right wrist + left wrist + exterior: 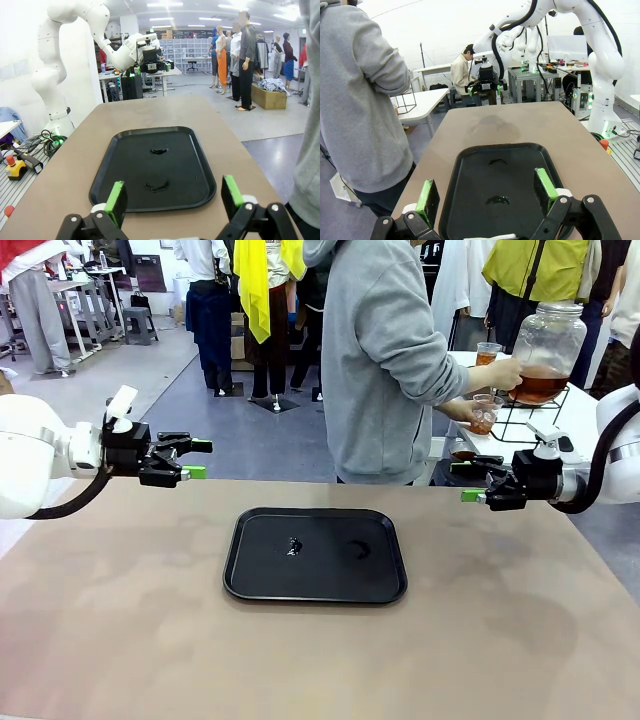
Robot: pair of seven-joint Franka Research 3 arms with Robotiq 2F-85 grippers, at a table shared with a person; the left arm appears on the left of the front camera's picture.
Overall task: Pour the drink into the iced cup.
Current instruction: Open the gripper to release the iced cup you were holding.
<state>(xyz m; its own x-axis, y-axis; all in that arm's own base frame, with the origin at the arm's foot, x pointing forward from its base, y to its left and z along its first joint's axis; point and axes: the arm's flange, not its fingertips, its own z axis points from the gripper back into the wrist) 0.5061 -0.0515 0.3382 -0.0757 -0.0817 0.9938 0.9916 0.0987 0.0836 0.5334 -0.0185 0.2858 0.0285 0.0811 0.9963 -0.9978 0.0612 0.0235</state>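
Left claw (196, 459) and right claw (468, 482) both spread apart, holding nothing, hovering over opposite surface (120, 620) edges. Black tray (260, 585) centred between, bare surface all around.

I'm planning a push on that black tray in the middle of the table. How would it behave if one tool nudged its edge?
The black tray looks flat, shallow and rigid, so it would probably slide as one piece rather than tip. Nothing stands on it, so it likely moves easily on the smooth brown table. Small wet patches glisten on its surface, so things set there might slip.
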